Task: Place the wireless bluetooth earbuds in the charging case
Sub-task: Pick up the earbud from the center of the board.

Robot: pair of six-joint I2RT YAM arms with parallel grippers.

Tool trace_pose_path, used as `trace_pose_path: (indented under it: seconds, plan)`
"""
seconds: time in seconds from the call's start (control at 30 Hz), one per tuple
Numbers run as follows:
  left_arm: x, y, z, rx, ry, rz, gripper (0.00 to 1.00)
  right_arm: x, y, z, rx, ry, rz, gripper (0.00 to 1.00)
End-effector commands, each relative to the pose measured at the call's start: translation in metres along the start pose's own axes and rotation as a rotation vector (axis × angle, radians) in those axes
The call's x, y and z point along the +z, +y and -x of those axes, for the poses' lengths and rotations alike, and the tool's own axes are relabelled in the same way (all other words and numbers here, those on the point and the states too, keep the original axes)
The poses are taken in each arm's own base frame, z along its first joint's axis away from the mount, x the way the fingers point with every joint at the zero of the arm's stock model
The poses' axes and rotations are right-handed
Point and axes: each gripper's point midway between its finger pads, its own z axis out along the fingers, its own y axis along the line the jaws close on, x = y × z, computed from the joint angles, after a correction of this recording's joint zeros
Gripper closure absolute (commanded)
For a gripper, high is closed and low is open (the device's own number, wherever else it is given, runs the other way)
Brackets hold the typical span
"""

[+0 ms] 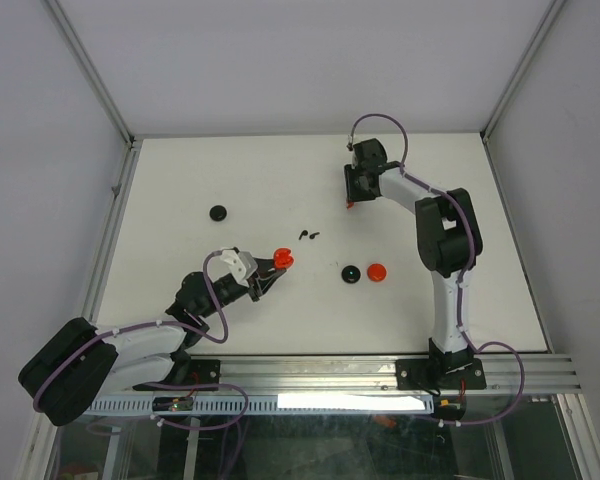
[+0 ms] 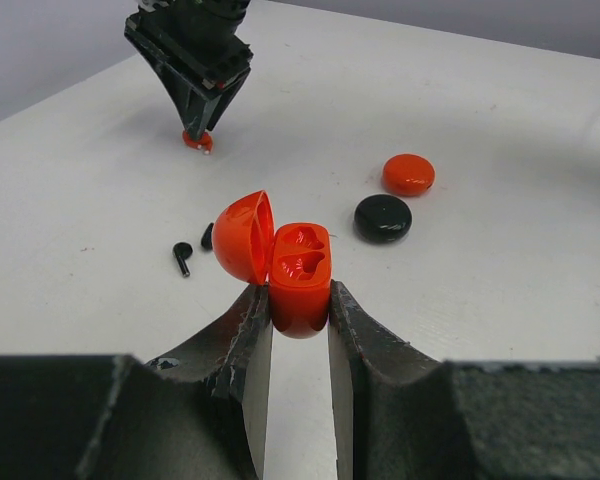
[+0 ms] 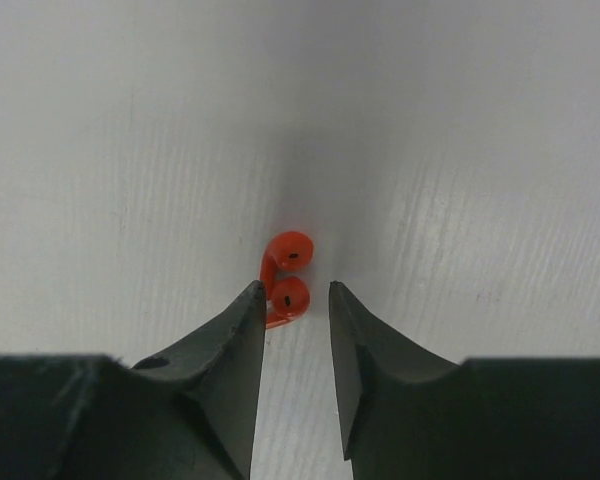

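**Top external view.** The flat white worktop (image 1: 220, 326) carried all the items. The left fingers (image 1: 268, 270) were clamped on a small red plastic clamshell charging case (image 1: 284, 260), left of the worktop centre. Two tiny black comma-shaped plastic earbuds (image 1: 308, 235) lay side by side just beyond the case, clear of it. Two tiny red comma-shaped plastic earbuds (image 1: 350, 204) lay at the tips of the right fingers (image 1: 352, 192), well apart from the case. One round black plastic disc (image 1: 218, 212) lay alone on the left. A second round black disc (image 1: 350, 273) and a round red plastic disc (image 1: 376, 271) lay just beside each other near the right arm.

**Left wrist view.** The left fingers held the charging case (image 2: 300, 285) by its lower body, one finger on each side. The lid (image 2: 245, 238) stood open to the left, and the two moulded recesses held nothing. The black earbuds (image 2: 183, 257) lay on the worktop left of the lid. The right fingers pointed down at a slant at the red earbuds (image 2: 197, 140).

**Right wrist view.** The right fingers (image 3: 242, 340) stood narrow, with a strip of worktop visible between them. The red earbuds (image 3: 288, 275) lay together at the mouth of that gap. The nearer one touched the fingertip on the left of the view and stood clear of the other fingertip. It was not gripped.
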Motion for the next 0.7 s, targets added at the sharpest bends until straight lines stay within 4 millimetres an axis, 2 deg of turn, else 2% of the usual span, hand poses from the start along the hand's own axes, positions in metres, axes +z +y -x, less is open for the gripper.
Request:
trace_pose_path:
  seconds: [0.0,0.23,0.43,0.67]
  plan:
    - [0.000,-0.001,0.006,0.043,-0.024,-0.020,1.00,-0.006,0.000,0.016,0.004,-0.023,0.002,0.67]
    - [0.001,-0.002,0.003,0.038,-0.009,-0.027,1.00,-0.003,-0.005,0.002,-0.006,0.016,-0.019,0.73]
    - [0.002,-0.003,0.000,0.034,0.005,-0.035,1.00,0.003,-0.011,-0.004,-0.037,0.043,-0.047,0.73]
    - [0.003,-0.005,-0.002,0.032,0.019,-0.051,1.00,0.014,-0.017,-0.020,-0.068,0.112,-0.069,0.72]
